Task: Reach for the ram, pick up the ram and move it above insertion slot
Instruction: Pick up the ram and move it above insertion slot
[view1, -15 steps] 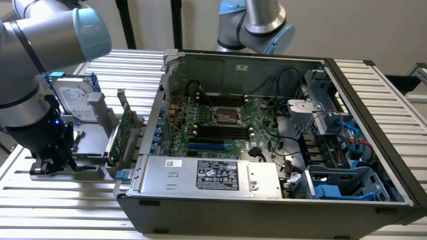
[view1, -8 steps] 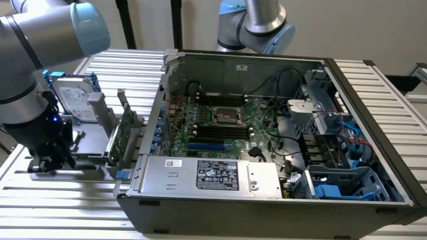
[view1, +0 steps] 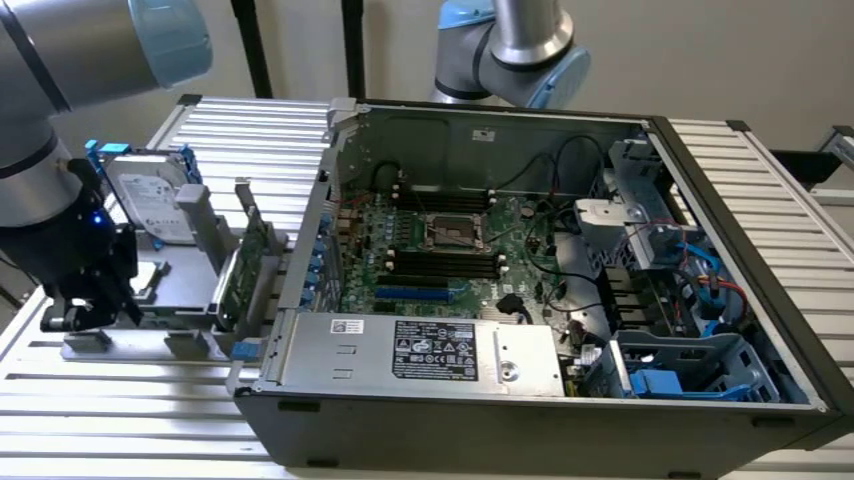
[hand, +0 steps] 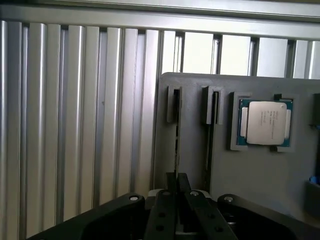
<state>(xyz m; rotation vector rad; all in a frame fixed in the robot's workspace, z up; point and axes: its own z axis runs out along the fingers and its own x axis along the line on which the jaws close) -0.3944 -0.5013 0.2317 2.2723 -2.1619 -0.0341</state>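
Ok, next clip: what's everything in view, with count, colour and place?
computer case: one, dark grey, open, mid-table
motherboard: one, green, inside case
power supply: one, silver, case's near side
hard drive: one, silver, on holder
expansion card: one, green, upright in holder
holder: one, grey, exterior view's left of case
processor: one, silver, in holder pocket
ram: one, edge-on, dark, in the gripper
table: one, silver slats, under everything
second arm: one, grey and blue, behind case
gripper: one, black, holding the ram
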